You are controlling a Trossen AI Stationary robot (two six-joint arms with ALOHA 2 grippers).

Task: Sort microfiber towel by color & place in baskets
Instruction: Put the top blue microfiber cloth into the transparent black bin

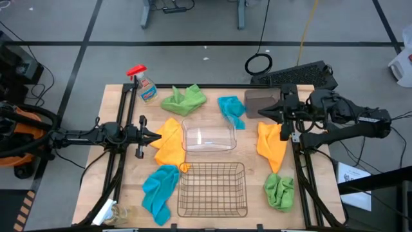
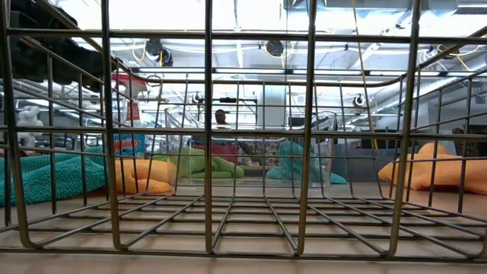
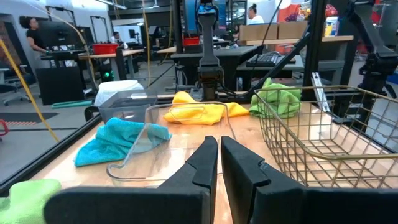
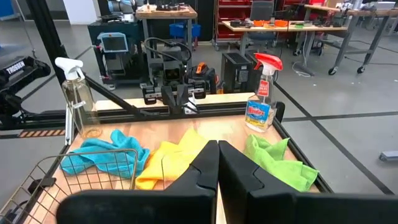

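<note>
Towels lie loose on the surface around three unfilled baskets, a yellow one (image 1: 170, 143) just ahead of my left end effector (image 1: 156, 136), whose fingers are pressed together, as are my right end effector's (image 1: 262, 114). Going in unspread, I'd shove that towel against the clear basket (image 1: 208, 137) rather than pinch it.
</note>
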